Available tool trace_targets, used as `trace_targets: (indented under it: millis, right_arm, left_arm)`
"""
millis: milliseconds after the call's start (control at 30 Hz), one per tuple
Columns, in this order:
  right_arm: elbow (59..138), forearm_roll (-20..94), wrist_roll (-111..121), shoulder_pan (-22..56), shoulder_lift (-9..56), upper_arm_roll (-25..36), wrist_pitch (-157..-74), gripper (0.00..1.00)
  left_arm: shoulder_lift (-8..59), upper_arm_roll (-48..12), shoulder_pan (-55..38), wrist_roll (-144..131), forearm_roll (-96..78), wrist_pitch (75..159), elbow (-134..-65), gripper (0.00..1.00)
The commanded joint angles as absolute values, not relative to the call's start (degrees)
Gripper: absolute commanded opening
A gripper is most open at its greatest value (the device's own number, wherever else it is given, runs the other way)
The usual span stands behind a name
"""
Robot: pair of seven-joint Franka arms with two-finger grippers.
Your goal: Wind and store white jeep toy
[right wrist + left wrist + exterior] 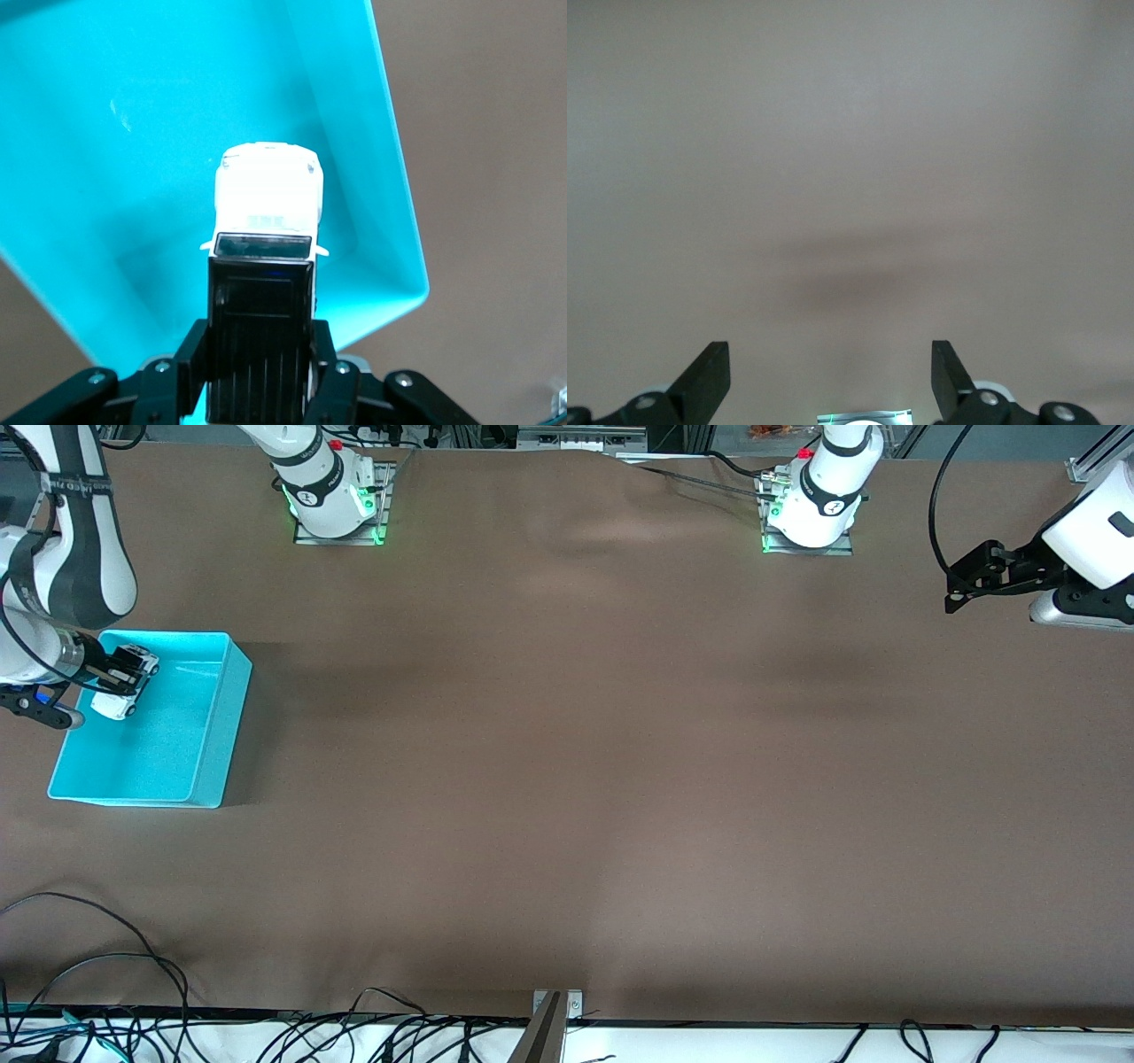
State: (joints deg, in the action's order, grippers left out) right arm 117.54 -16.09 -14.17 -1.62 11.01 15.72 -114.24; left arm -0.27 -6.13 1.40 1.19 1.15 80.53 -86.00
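Observation:
The white jeep toy (115, 704) with its black roof is held in my right gripper (122, 673), which is shut on it over the turquoise bin (232, 722), above the part of the bin farther from the front camera. In the right wrist view the jeep (268, 190) points its white hood away from my right gripper (259, 350), with the bin's floor (133, 177) under it. The jeep hangs clear of the floor. My left gripper (952, 596) is open and empty and waits above the table at the left arm's end; it also shows in the left wrist view (830, 372).
The brown table cloth (567, 779) is bare apart from the bin at the right arm's end. Cables (106, 992) lie along the table's edge nearest the front camera. The arm bases (337, 505) stand along the edge farthest from it.

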Motion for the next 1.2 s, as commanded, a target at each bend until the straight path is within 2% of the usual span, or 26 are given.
trace_targets:
  millis: [0, 300, 967, 1167]
  right_arm:
    - [118.7, -17.4, -10.7, -3.8, 14.0, 16.1, -120.0, 0.00]
    - [122.3, -17.3, -10.7, -5.3, 18.0, 16.2, -129.4, 0.00]
    - [125.0, -17.5, -10.7, -8.6, 23.9, 16.2, -137.5, 0.00]
    - [125.0, -17.5, -10.7, -9.1, 24.2, 16.2, -137.5, 0.00]
  left_arm:
    - [0.1, -6.3, 1.6, 0.9, 2.1, 79.2, -84.4, 1.00]
    - [0.1, -6.3, 1.6, 0.9, 2.1, 79.3, -84.4, 1.00]
    - [0.1, -6.3, 1.7, 0.9, 2.1, 79.2, -84.3, 1.00]
    - [0.1, -6.3, 1.7, 0.8, 2.2, 79.2, -84.3, 1.00]
